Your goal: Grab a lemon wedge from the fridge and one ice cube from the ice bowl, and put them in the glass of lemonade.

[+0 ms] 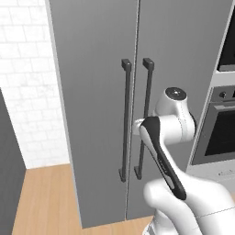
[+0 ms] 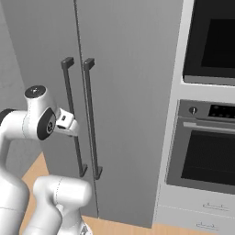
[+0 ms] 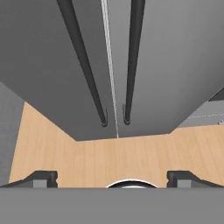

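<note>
- left base view: the fridge point(image 1: 96, 105) stands tall and matte grey across the middle, both doors closed, the seam between them running down the centre. the left handle point(image 1: 125, 120) and the right handle point(image 1: 144, 118), two long dark vertical bars, sit just either side of that seam. the white arm point(image 1: 174, 151) rises from the lower right corner and bends in front of the right door, its upper joint overlapping the right handle. a white tiled wall point(image 1: 27, 82) lies left of the fridge, a wooden floor point(image 1: 46, 202) below it, and the black-fronted oven point(image 1: 220, 133) along the right edge.
- right base view: the fridge fills the left and middle, doors shut. the arm comes up from the lower left corner, and the gripper point(image 2: 65, 124) at its end points toward the left door, close beside the left handle; whether it touches the bar cannot be told. the wall oven is stacked at the right, with white drawers point(image 2: 206, 215) under it.
- hand view: the fingertips point(image 3: 41, 178) rise at the bottom, far apart at opposite sides, nothing between them. beyond them the two closed doors and both handles reach down to their lower ends above the wooden floor; the seam lies roughly midway between the tips.
</note>
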{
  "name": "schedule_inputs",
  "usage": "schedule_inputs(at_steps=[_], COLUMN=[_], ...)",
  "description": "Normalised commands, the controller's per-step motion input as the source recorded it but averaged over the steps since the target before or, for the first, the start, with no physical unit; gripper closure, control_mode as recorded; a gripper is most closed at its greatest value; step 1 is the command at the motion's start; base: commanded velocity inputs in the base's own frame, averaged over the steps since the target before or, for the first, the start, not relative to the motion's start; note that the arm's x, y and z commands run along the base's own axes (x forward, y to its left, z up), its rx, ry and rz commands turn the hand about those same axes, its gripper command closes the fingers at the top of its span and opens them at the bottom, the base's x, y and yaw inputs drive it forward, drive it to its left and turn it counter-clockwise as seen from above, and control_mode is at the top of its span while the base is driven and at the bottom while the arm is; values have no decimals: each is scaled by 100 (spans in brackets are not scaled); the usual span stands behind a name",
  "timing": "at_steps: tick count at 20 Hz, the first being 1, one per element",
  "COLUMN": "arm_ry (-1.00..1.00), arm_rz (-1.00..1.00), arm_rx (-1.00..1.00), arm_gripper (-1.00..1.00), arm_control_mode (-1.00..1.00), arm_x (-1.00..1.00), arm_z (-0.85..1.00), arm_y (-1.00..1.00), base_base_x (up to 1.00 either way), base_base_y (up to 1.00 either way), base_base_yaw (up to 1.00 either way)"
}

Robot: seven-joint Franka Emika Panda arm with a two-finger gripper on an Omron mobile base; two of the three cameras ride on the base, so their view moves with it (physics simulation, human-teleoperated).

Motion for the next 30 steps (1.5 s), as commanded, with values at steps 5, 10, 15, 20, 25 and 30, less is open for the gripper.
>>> schedule_inputs(at_steps=[5,10,15,20,25,30], arm_ry=[0,0,0,0,-17,-38], arm_rz=[0,0,0,0,0,2], arm_rx=[0,0,0,0,-4,-12], arm_gripper=[-100,-100,-100,-100,-100,-100], arm_control_mode=[100,100,100,100,-100,-100], arm_x=[0,0,0,0,-4,-9], arm_z=[0,0,0,0,33,82], arm_y=[0,0,0,0,0,2], base_base_x=[-52,-40,-14,-4,-3,0], base_base_y=[0,2,1,0,0,0], base_base_yaw=[0,0,0,0,0,0])
